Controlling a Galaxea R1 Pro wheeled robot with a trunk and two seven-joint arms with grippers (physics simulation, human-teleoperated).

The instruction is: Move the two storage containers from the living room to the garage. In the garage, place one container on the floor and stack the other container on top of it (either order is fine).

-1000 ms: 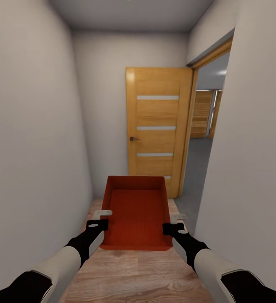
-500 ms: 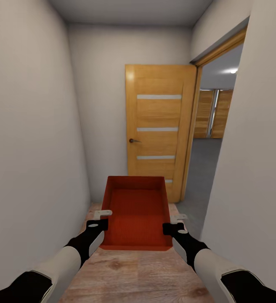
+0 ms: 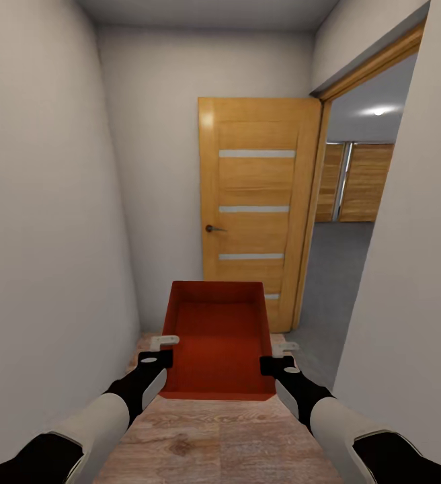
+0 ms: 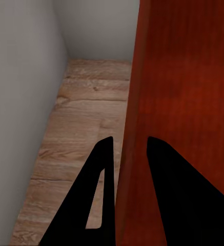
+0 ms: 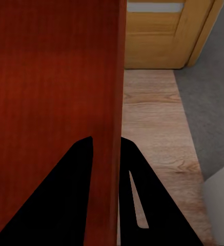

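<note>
The bin point(image 3: 220, 343) is orange-red, rectangular and open-topped, with thin plain walls and a ribbed base. I carry it level in front of me, above the wood plank floor point(image 3: 214, 437) of a narrow hallway. My left gripper point(image 3: 158, 351) pinches its left wall; my right gripper point(image 3: 282, 355) pinches its right wall. Far ahead stands an orange door point(image 3: 257, 202); grey concrete floor point(image 3: 331, 269) lies far right.
</note>
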